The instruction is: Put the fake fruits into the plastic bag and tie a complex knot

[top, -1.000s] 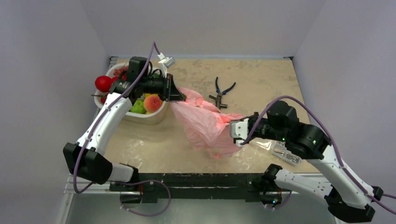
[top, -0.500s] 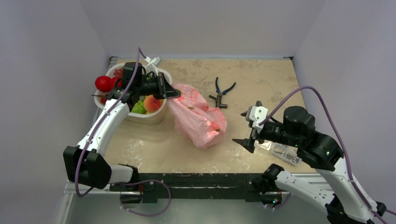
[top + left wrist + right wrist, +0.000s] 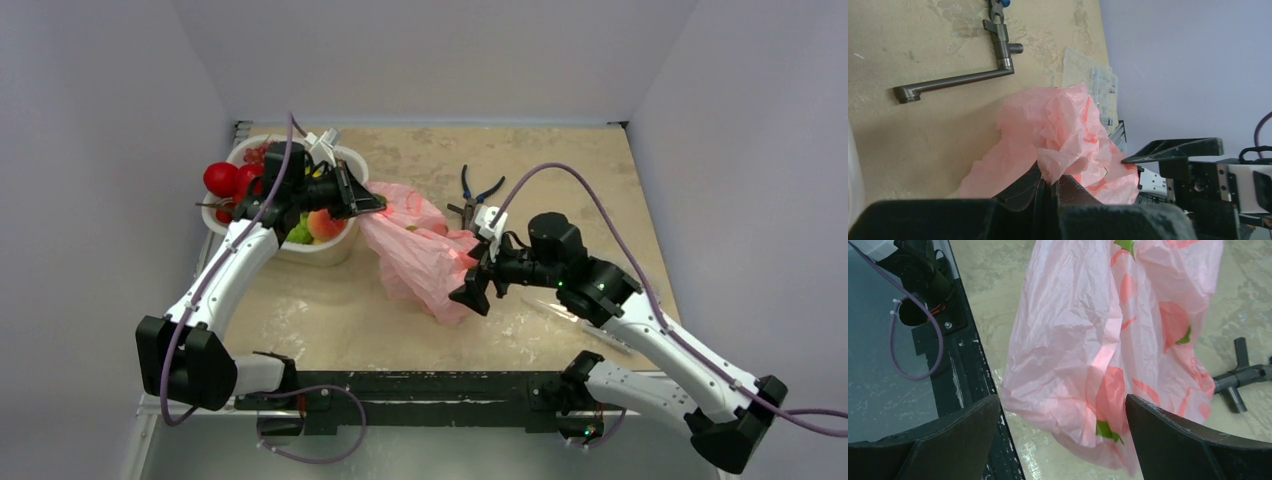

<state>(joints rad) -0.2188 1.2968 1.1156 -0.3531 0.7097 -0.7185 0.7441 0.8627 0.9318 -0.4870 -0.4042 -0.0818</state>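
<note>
Swinging in from the right side, the right arm has brought its fingers [image 3: 471,293] up to the low end of the pink plastic bag [image 3: 420,262]. They stand wide apart, one on each side of the hanging film. Whether either touches it cannot be told.

The left arm's fingers [image 3: 372,204] are pressed together on a bunched fold at the bag's upper end, beside the white tub [image 3: 332,252]. The bag slopes down from that grip toward the right arm. Its film is crinkled and printed with red shapes and green leaves.

Most fake fruits [image 3: 324,222] sit in the tub, with peach, green and red ones showing.

The tabletop [image 3: 570,170] is beige and mottled, with whitish scuffs near its front edge. Pliers [image 3: 476,199] lie on it just behind the bag, and a clear packet [image 3: 1090,75] lies to the bag's right. Plain lilac walls [image 3: 430,60] close in three sides.
</note>
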